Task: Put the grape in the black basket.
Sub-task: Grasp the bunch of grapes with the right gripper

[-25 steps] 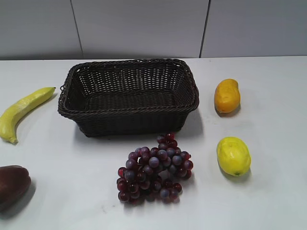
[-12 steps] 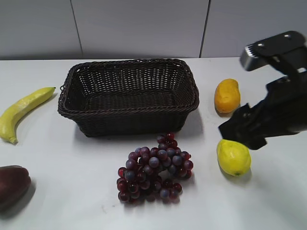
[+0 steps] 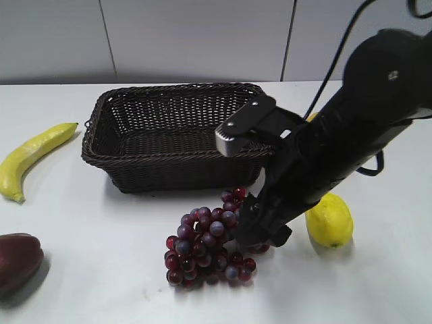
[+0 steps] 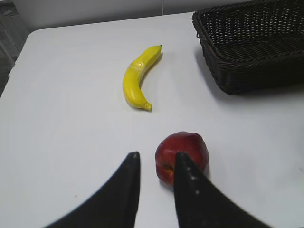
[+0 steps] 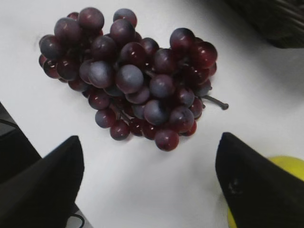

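Note:
The grape [image 3: 209,243] is a bunch of dark red-purple grapes lying on the white table in front of the black basket [image 3: 182,156], which is empty. My right gripper [image 3: 263,236] is open and down at the bunch's right side. In the right wrist view the grape [image 5: 133,76] lies just beyond the wide-open jaws [image 5: 149,161], not between them, and a corner of the basket [image 5: 280,23] shows at the top right. My left gripper [image 4: 156,156] is narrowly open, empty and high over the table; the basket [image 4: 247,71] is at its far right. It is out of the exterior view.
A yellow banana [image 3: 34,155] [image 4: 137,78] lies left of the basket. A dark maroon single fruit [image 3: 17,260] [image 4: 190,149] sits at the front left, just beyond my left fingers. A yellow fruit [image 3: 331,223] [image 5: 285,166] lies right of the grape, beside my right arm.
My right arm has come in from the right and dropped to the grape's right side, hiding the orange fruit behind it. The grape and the basket have not moved.

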